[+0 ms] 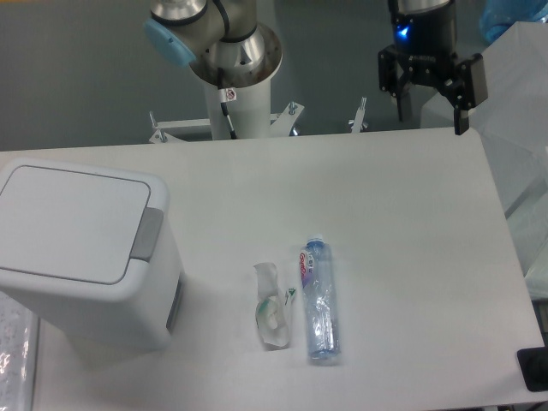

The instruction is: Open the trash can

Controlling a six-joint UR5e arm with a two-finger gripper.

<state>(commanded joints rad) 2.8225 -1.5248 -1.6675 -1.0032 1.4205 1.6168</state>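
Desk [402, 214]: white, carries all items.
Trash can [81, 257]: white, near left corner, lid flat and shut, grey tab [147, 233] on its right edge.
Bottle [319, 301]: clear, lying lengthwise at centre, right of the can, apart from it.
Wrapper [272, 306]: crumpled, clear, just left of the bottle.
Pincer [431, 107]: black, fingers apart, empty, above the far edge, well apart from the can.

Trash can [73, 257] smooth white plastic; bottle [319, 300] clear glossy plastic.
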